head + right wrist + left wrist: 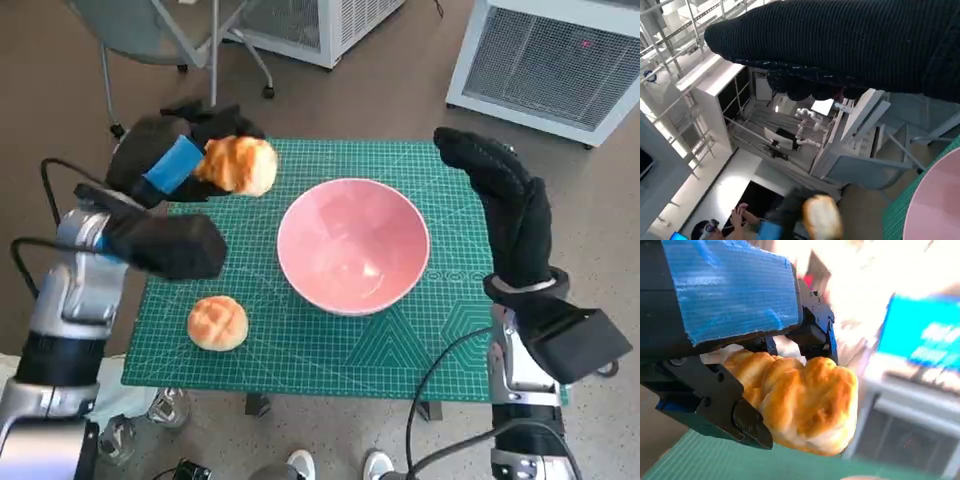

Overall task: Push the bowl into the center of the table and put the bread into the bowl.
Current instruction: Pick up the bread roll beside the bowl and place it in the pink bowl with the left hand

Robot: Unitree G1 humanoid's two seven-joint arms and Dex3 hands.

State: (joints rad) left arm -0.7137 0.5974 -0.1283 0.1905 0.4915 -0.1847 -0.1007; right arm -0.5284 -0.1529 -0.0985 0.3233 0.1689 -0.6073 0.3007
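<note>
**Bread lifted in the left hand, bowl at mid-table**

Bread roll (240, 165), golden and glossy, is held clear of the table by the left hand (175, 160), whose blue-taped back faces upward and whose black fingers (747, 425) close around the roll from both sides. The left wrist view shows the same roll (800, 402) clamped between the fingers, its crust pressed against them, with the green mat (705, 460) below and apart from it. In the head view the held roll sits above the far left part of the mat, just beside the rim of the bowl but not over it.

The pink bowl (353, 245) stands upright near the middle of the green cutting mat (320, 345) that covers the table. Its interior holds nothing. A second bread roll (217, 322), round with a scored top, lies on the mat at the near left, well apart from the bowl and from both hands.

The right hand (500, 190), in its black knitted glove, is held up well above the right edge of the mat, beside the bowl and not touching it; it holds nothing and its fingers are extended. In the right wrist view the glove (840, 45) fills the upper part of the picture, the bowl's rim (940, 200) shows at one corner, and the held roll (822, 217) appears blurred in the distance.

White ventilated cabinets (545, 55) and a chair base (180, 40) stand on the floor beyond the table.
</note>
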